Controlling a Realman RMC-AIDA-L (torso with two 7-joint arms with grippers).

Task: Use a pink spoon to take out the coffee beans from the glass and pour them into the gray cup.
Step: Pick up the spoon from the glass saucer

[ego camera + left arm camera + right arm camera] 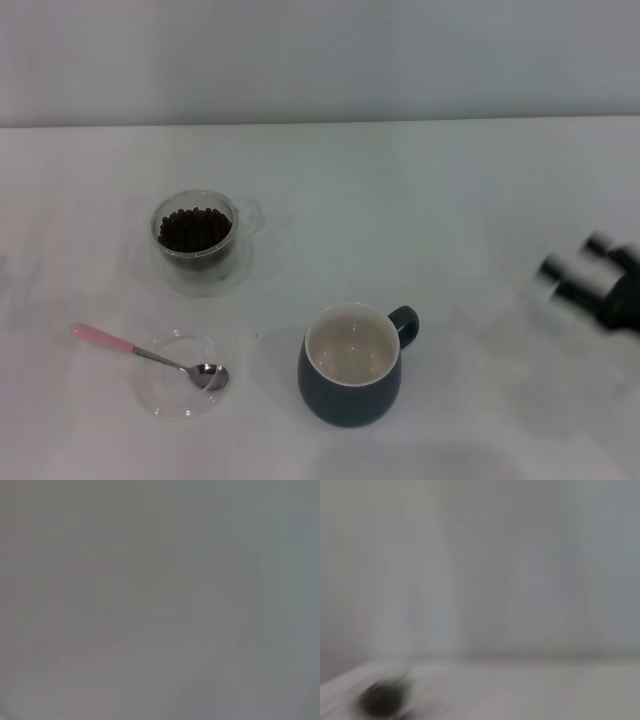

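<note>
The pink spoon (140, 352) lies at the front left, its metal bowl resting in a flat clear dish (183, 376) and its pink handle sticking out to the left. The glass (196, 232) holds the coffee beans (193, 229) and stands at the left, farther back. The gray cup (352, 365) stands at the front middle, handle to the right, its cream inside empty. My right gripper (580, 268) shows at the right edge, blurred, above the table and far from the cup. My left gripper is out of view.
A white table (430, 200) carries everything, with a pale wall behind it. Both wrist views show only blur; a dark smudge (382, 700) sits low in the right wrist view.
</note>
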